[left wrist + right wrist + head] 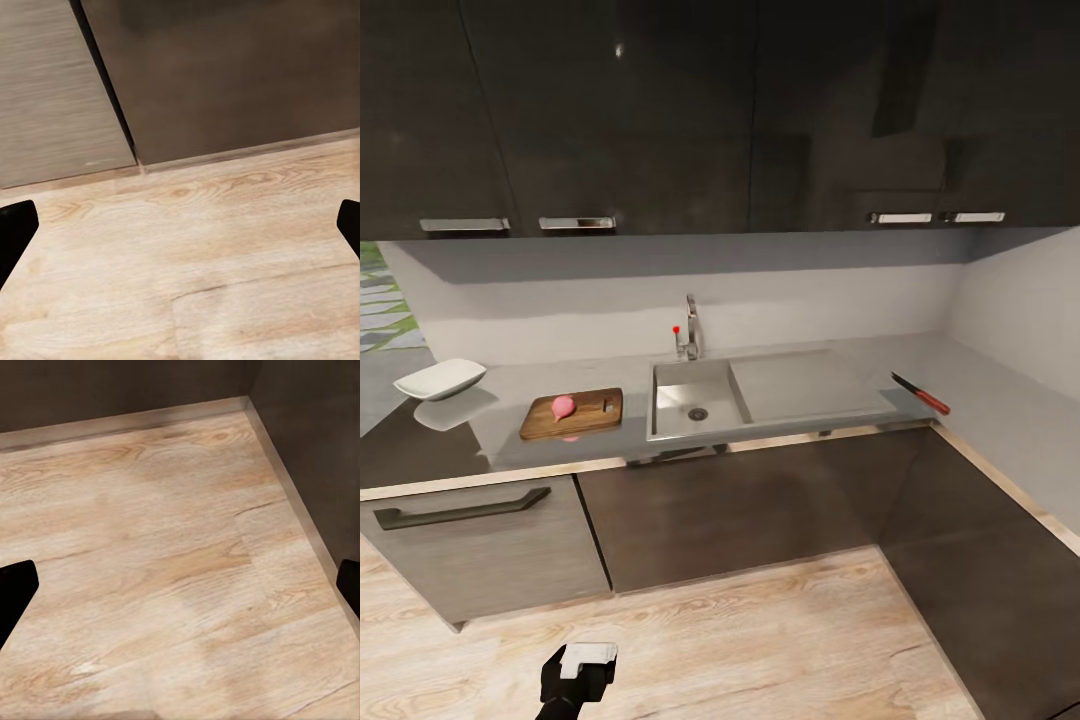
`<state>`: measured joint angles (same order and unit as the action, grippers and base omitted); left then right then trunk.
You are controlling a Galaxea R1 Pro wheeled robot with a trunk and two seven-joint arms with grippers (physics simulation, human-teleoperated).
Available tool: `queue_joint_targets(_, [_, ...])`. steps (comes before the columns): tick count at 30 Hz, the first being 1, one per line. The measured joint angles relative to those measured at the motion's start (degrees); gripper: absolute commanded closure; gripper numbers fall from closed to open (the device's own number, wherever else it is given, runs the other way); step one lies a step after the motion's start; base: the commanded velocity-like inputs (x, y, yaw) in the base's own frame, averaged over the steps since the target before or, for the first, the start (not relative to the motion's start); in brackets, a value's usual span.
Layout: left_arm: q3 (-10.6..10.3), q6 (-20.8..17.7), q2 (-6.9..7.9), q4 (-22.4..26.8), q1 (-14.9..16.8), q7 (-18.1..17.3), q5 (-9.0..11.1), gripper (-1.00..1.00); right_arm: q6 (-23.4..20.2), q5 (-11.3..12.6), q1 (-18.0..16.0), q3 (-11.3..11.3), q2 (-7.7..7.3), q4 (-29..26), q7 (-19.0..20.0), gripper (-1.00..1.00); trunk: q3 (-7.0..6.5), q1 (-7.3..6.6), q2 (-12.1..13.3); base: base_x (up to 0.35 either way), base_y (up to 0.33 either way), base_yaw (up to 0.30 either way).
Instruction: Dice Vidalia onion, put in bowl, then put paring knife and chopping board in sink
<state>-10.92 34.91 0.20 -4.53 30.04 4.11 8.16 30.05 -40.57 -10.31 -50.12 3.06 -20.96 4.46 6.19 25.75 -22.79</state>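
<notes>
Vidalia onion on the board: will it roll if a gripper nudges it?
Probably. The Vidalia onion is a small rounded lump resting on the flat chopping board, so a sideways push would likely send it rolling. Its smooth-looking curved surface may slip between fingers. It looks light for its size.

Dark glossy wall cabinets [660, 110] above a pale grey backsplash [660, 300]; light wood-plank floor [760, 640] below

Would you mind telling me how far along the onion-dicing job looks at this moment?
Done: the Vidalia onion is out of the sink and lies whole on the chopping board. In hand: nothing; both grippers' fingers stand apart over the wooden floor. Left: fetching the paring knife from the countertop, dicing, filling the bowl, then sinking knife and board.
</notes>
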Motion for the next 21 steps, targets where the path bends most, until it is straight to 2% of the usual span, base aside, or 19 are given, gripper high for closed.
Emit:
queue_joint_targets(11, [0.0, -2.62, 0.0, 0.04, 0.0, -0.03, -0.02, -1.0, -0.09, 0.01, 0.0, -0.01, 0.15, -0.17, -0.12, -1.0, 0.0, 0.0, 0.0, 0.0, 0.0, 0.0])
queue_joint_targets(14, [0.0, -2.67, -0.03, 0.05, 0.0, -0.03, -0.02, -1.0, -0.45, 0.15, 0.0, 0.0, 0.18, -1.21, -1.37, -1.0, 0.0, 0.0, 0.0, 0.0, 0.0, 0.0])
queue_joint_targets(17, [0.0, -2.7, -0.17, 0.04, 0.0, -0.03, -0.02, -1.0, -2.14, 0.46, -0.53, 0.36, 0.62, -5.6, -5.12, -1.0, 0.0, 0.0, 0.0, 0.0, 0.0, 0.0])
queue_joint_targets(19, [0.0, -2.72, -0.21, 0.05, 0.0, -0.03, -0.02, -1.0, -4.91, 0.47, -1.39, 1.72, 1.5, -9.35, -6.77, -1.0, 0.0, 0.0, 0.0, 0.0, 0.0, 0.0])
queue_joint_targets(21, [0.0, -2.73, -0.24, 0.04, 0.0, -0.03, -0.02, -1.0, -9.08, 0.5, -2.3, 4.39, 2.53, -13.43, -7.67, -1.0, 0.0, 0.0, 0.0, 0.0, 0.0, 0.0])
